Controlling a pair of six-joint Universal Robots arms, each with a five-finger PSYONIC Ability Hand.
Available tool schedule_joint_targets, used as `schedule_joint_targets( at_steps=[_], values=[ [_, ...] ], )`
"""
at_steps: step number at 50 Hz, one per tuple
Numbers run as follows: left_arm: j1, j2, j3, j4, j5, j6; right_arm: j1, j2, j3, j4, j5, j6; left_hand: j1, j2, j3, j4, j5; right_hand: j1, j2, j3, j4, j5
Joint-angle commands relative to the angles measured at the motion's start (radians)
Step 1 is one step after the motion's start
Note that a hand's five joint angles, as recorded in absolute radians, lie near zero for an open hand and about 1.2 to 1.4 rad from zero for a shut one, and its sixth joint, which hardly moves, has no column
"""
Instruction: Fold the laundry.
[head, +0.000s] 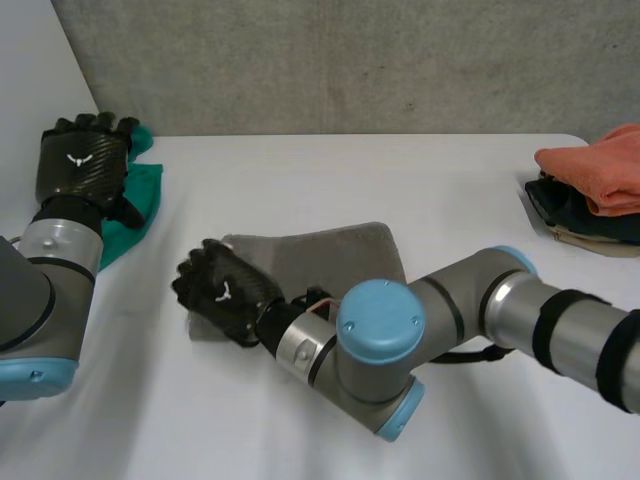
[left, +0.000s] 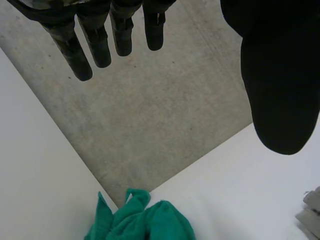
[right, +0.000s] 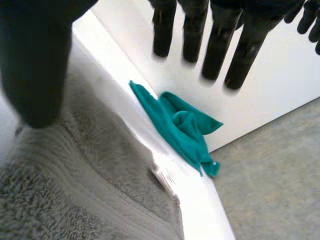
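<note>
A grey towel (head: 330, 255) lies folded in the middle of the white table (head: 420, 190). My right hand (head: 225, 292) hovers at its left end, open. In the right wrist view its fingers (right: 217, 45) are straight and apart from the thumb, with the grey towel (right: 75, 190) under the palm and nothing pinched. A crumpled green cloth (head: 142, 200) lies at the table's far left corner. My left hand (head: 85, 160) is above it, open, and in the left wrist view its fingers (left: 100, 42) hang straight above the green cloth (left: 145, 220).
A stack of folded laundry (head: 595, 190), orange on top of dark pieces, sits at the table's right edge. A concrete wall runs behind the table. The green cloth (right: 185, 125) lies close to the table's left edge.
</note>
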Motion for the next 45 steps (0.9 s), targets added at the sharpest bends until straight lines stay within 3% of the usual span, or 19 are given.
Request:
schedule_joint_targets(
  at_steps=[1, 6, 12, 22, 25, 28, 30, 31, 45],
  values=[
    [-0.055, -0.045, 0.001, -0.001, 0.002, 0.004, -0.018, -0.148, 0.074, 0.025, 0.216, 0.071, -0.021, -0.032, -0.038, -0.03, -0.049, -0.151, -0.254, -0.268, -0.276, -0.288],
    [-0.11, -0.051, -0.001, -0.001, 0.006, 0.004, -0.143, -0.306, 0.204, 0.058, 0.365, 0.293, -0.021, -0.032, -0.038, -0.03, -0.049, -0.151, -0.254, -0.268, -0.276, -0.288],
    [-0.199, -0.095, 0.009, -0.001, 0.037, 0.01, -0.244, -0.404, 0.307, 0.273, 0.367, 0.463, -0.021, -0.032, -0.038, -0.03, -0.049, -0.151, -0.254, -0.268, -0.276, -0.288],
    [-0.221, -0.123, 0.016, -0.001, 0.038, 0.013, -0.358, -0.326, 0.355, 0.364, 0.353, 0.476, -0.021, -0.032, -0.038, -0.03, -0.049, -0.141, -0.244, -0.259, -0.267, -0.278],
    [-0.219, -0.123, 0.015, -0.001, 0.038, 0.013, -0.381, -0.274, 0.346, 0.361, 0.307, 0.476, -0.021, -0.032, -0.038, -0.03, -0.049, 0.143, 0.04, 0.026, 0.018, 0.006],
    [-0.219, -0.123, 0.009, -0.001, 0.038, 0.013, -0.384, -0.252, 0.341, 0.362, 0.286, 0.474, -0.021, -0.032, -0.038, -0.03, -0.049, 0.264, 0.161, 0.146, 0.138, 0.127],
    [-0.221, -0.121, 0.006, -0.001, 0.038, 0.013, -0.392, -0.245, 0.339, 0.359, 0.29, 0.473, -0.021, -0.032, -0.038, -0.03, -0.049, 0.89, 0.787, 0.772, 0.764, 0.752],
    [-0.222, -0.121, 0.006, -0.001, 0.038, 0.013, -0.4, -0.248, 0.344, 0.353, 0.286, 0.474, -0.021, -0.032, -0.038, -0.03, -0.049, 1.069, 0.966, 0.951, 0.943, 0.932],
    [-0.219, -0.114, 0.003, -0.001, 0.04, 0.013, -0.536, -0.479, 0.537, 0.293, 0.283, 0.464, -0.021, -0.032, -0.038, -0.03, -0.049, 1.071, 0.968, 0.953, 0.945, 0.934]
  ],
)
